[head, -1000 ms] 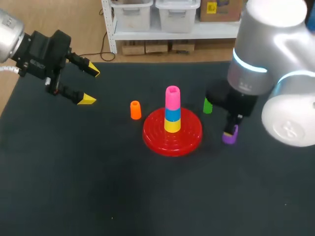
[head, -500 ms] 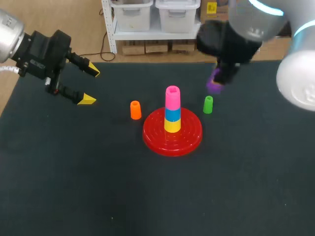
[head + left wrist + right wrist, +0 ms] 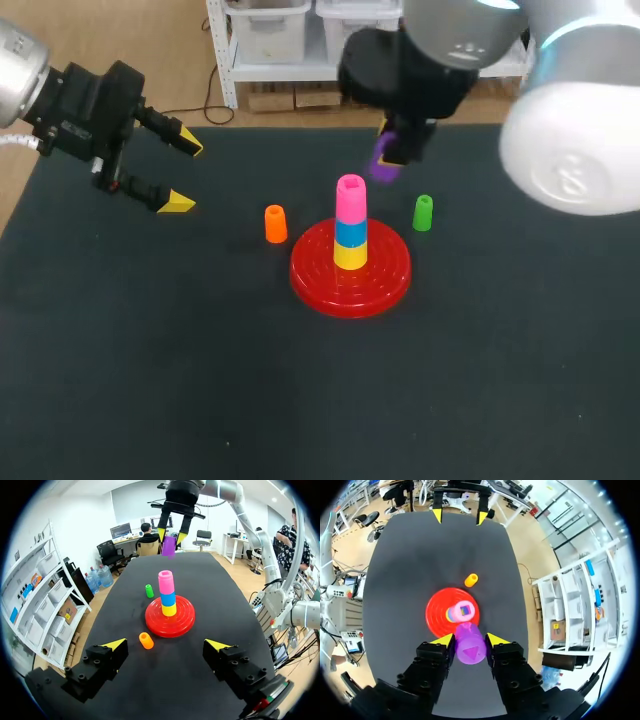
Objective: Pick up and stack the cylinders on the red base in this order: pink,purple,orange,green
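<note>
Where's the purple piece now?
In the head view, the purple cylinder is gripped in the right claw, in the air near the pink cylinder topping the stack.

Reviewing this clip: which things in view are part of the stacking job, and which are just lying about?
Part of the job:
red base
pink cylinder, already on the stack
purple cylinder, held in the right jaws
orange cylinder and green cylinder, standing on the table

Not in the listed order:
blue piece and yellow piece, stacked under the pink cylinder
</note>
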Controlling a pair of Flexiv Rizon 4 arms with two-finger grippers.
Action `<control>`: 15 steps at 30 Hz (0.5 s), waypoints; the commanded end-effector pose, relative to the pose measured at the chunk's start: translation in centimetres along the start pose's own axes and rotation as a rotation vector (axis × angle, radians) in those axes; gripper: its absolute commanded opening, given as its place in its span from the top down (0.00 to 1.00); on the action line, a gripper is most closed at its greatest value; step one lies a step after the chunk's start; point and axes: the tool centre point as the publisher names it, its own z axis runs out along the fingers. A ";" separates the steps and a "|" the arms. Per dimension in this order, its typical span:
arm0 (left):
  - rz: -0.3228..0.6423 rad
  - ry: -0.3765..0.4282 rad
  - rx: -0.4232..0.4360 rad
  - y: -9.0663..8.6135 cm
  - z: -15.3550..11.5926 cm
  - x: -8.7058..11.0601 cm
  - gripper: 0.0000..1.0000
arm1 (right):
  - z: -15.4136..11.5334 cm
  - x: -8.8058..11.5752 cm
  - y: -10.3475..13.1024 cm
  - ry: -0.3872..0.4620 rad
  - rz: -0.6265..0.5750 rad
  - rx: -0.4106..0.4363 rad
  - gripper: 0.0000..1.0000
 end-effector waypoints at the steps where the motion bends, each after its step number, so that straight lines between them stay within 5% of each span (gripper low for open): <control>1: 0.002 -0.002 0.001 0.1 0.0 0.1 0.00 | 1.1 -1.8 -0.9 0.027 -0.012 -0.035 1.00; 15: 0.002 -0.002 0.001 0.1 0.0 0.1 0.00 | 2.3 -3.1 -0.3 0.061 -0.057 -0.074 1.00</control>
